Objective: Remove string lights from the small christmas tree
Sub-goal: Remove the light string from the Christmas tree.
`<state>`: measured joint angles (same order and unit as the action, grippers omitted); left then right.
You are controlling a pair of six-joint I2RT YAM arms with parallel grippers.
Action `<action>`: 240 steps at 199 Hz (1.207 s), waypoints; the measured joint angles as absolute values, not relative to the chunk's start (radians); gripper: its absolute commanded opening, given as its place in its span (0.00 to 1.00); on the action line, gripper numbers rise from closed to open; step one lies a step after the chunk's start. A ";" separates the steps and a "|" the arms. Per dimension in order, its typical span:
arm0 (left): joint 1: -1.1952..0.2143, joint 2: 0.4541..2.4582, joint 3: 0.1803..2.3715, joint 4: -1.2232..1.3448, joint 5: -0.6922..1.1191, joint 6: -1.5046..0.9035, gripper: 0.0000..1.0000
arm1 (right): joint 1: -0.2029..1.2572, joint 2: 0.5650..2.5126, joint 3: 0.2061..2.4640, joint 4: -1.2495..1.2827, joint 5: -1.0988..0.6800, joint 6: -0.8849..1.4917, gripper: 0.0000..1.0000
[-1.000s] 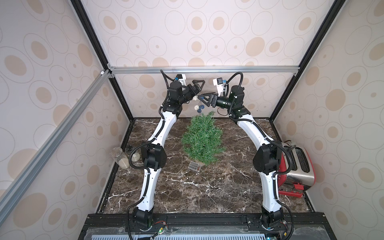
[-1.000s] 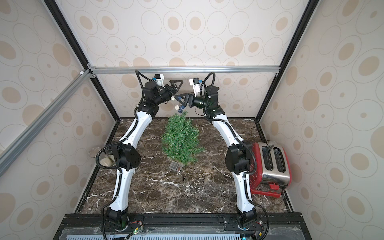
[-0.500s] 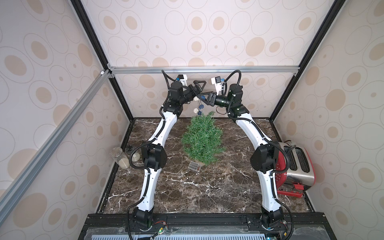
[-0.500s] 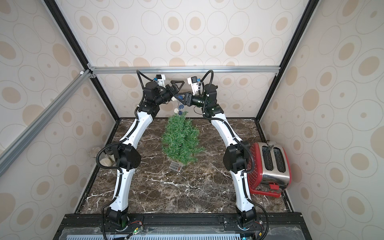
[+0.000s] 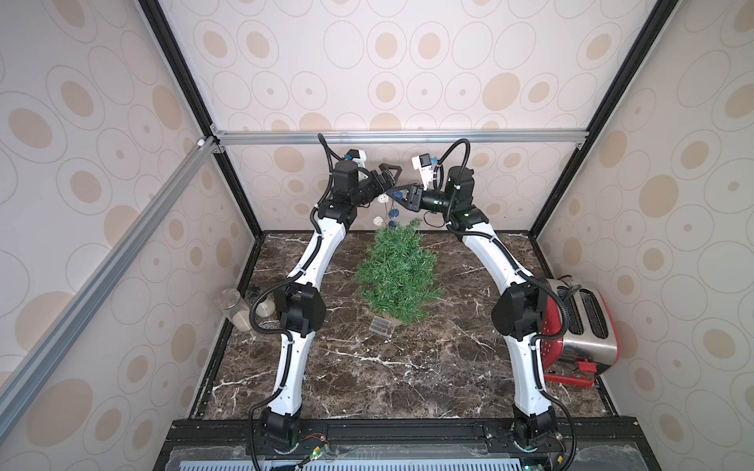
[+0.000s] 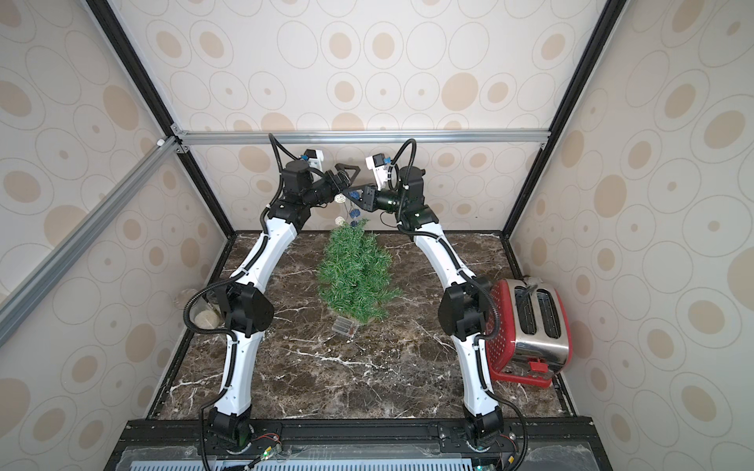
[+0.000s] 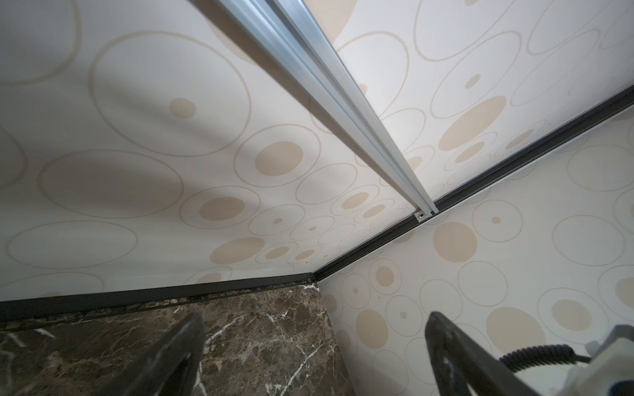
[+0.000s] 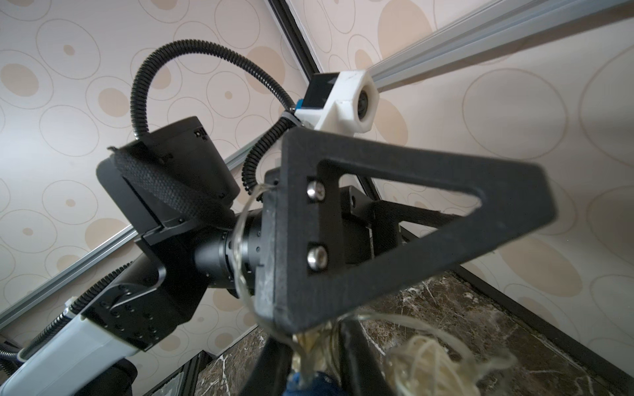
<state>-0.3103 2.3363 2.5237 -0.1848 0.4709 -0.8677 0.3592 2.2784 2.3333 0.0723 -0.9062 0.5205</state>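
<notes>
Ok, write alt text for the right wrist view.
The left gripper fills the frame, black and triangular, clear wire looping past its base. At the bottom edge the right gripper pinches the string lights, cream and dark blue balls, above the marble table.

Table (image 5: 408,367), dark marble: one.
Robot arms, two: left arm (image 5: 304,261), right arm (image 5: 495,261).
White wrist cameras (image 5: 355,155): two, one per arm.
Christmas tree (image 5: 398,277), green: one.
String lights (image 5: 394,213): one strand. Woven balls countable in both top views: two cream-white, three dark blue. In the right wrist view they are too blurred to count.
Battery box (image 5: 381,326), clear: one.
Glass jars (image 5: 234,308) with pale filling: two seem to show in a top view, the second partly hidden behind a cable.
Toaster (image 5: 591,322): one, with two slots.
Red perforated basket (image 5: 548,346): one.
</notes>
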 measured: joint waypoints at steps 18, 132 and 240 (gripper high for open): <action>-0.311 2.304 2.521 -0.239 0.459 -0.808 0.99 | 0.363 2.270 2.319 0.069 -0.897 0.512 0.00; -0.316 2.132 2.447 -0.458 0.282 -0.498 0.99 | 0.364 2.225 2.272 0.036 -0.863 0.483 0.00; -0.316 2.137 2.572 -0.786 0.272 -0.244 0.99 | 0.370 2.172 2.234 0.012 -0.833 0.457 0.00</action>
<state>-0.3161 2.1372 2.5725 -0.7856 0.2718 -0.2436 0.3698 2.1723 2.2341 0.0120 -0.8326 0.4568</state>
